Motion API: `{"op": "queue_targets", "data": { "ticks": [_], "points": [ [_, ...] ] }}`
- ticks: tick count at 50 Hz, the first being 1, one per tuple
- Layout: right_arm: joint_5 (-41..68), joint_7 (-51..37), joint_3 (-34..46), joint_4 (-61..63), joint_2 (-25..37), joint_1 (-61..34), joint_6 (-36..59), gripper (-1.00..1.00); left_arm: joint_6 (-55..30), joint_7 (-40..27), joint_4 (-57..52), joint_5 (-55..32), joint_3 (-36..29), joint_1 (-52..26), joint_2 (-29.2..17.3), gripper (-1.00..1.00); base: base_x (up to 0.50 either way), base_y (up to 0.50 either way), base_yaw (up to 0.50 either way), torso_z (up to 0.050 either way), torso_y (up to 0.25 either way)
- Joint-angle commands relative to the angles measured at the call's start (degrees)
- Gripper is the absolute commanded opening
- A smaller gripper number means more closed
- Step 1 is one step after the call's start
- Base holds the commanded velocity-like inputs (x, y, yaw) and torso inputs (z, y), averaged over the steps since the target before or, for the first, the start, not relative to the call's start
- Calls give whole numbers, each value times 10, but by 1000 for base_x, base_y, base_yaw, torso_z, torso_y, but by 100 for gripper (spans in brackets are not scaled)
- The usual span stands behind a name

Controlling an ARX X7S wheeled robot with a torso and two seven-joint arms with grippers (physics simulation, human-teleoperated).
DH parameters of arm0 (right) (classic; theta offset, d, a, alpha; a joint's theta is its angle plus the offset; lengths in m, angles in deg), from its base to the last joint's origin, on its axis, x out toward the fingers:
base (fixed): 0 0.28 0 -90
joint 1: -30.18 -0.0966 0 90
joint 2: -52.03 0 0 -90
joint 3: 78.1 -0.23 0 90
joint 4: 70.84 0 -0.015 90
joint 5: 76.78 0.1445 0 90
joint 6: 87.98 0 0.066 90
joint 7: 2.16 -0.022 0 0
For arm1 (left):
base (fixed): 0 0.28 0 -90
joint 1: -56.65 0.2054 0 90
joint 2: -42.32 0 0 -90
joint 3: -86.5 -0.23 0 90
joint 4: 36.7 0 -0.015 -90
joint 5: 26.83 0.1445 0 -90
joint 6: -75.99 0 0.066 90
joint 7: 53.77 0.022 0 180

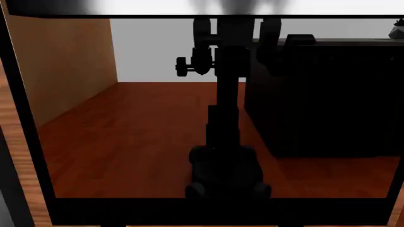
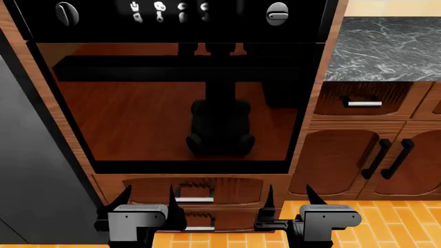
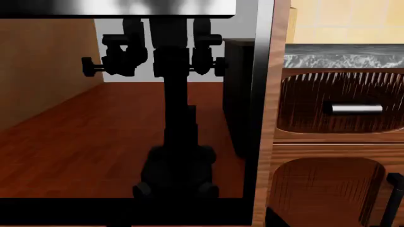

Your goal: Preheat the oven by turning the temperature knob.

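The oven [image 2: 138, 119] fills the head view, its dark glass door mirroring the robot, with a long black bar handle [image 2: 124, 67] across it. On the panel above, beside small white icons, the temperature knob [image 2: 277, 14] sits at the upper right, its bar level. A like knob [image 2: 67, 13] with a slanted bar is at the upper left. My left gripper [image 2: 148, 202] and right gripper [image 2: 290, 200] hang low in front of the drawers under the oven, both open and empty, far below the knobs. Both wrist views face the oven glass [image 1: 126, 132] [image 3: 75, 142]; only fingertips show at their bottom edges.
A dark marble countertop [image 2: 386, 46] lies to the oven's right, above a wooden drawer with a silver pull [image 2: 364, 103] [image 3: 356, 109] and cabinet doors with black handles [image 2: 386, 157]. Drawers [image 2: 196, 199] sit below the oven. A dark tall panel [image 2: 28, 155] stands at left.
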Motion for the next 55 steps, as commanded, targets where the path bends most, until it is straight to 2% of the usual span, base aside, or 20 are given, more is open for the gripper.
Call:
{"op": "queue_targets", "data": {
  "ticks": [1,12,17,24,31,40,48,55],
  "points": [
    [-33,-42,10,-17,13,-6,-28,100,13,0,3,-5,-20,2,-11,100,0,0,0,0,0],
    [-52,-80,35,15,30,-1,-25,100,22,-21,0,-36,-30,-8,-26,100,0,0,0,0,0],
    [-64,-87,36,157,35,19,37,100,41,-36,-89,-30,-38,10,-32,100,0,0,0,0,0],
    [-77,-95,34,249,41,6,100,100,-8,-51,-214,-34,-39,-5,-44,100,0,0,0,0,0],
    [-88,-92,31,347,55,-28,154,100,-82,-70,-299,-59,-25,-76,-47,100,0,0,0,0,0],
    [-117,-84,59,458,60,-68,206,100,-129,-80,-418,-76,-32,-84,-60,100,0,0,0,0,0],
    [-113,-82,58,493,64,-95,238,100,-168,-95,-445,-102,-14,-117,-67,100,0,0,0,0,0],
    [-92,-82,46,524,66,-94,243,100,-142,-89,-449,-110,-10,-105,-80,100,0,0,0,0,0]
  ]
}}
